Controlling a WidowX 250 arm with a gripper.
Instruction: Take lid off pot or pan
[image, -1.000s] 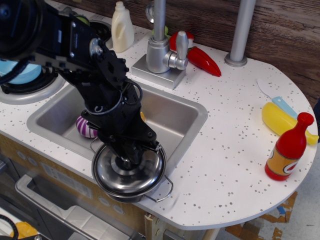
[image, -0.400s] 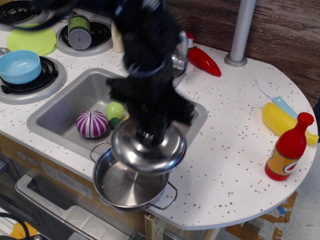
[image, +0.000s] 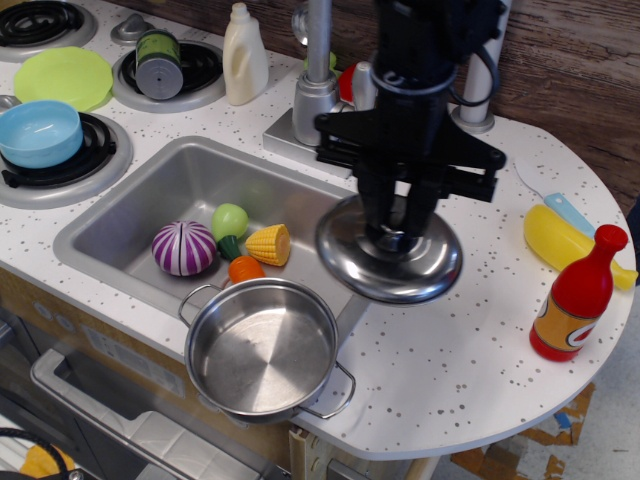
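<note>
One lid hangs from the gripper, beside the open pot.

Lid, pot: mirror-shiny steel. Sink beside pot: brushed matt metal. Counter: speckled white, smooth.

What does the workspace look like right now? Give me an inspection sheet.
Surface: white speckled counter with steel sink.
Job's things: round shiny steel lid held above the counter, right of the sink; shallow steel pot uncovered at the front edge, empty.
Clutter: striped purple onion, green, yellow and orange toy vegetables in the sink; red sauce bottle, yellow banana, blue bowl, green plate, white bottle.
Grippers: black hand shut on the lid's knob.
Cables: black cable on the arm.
Surroundings: wooden wall.
</note>
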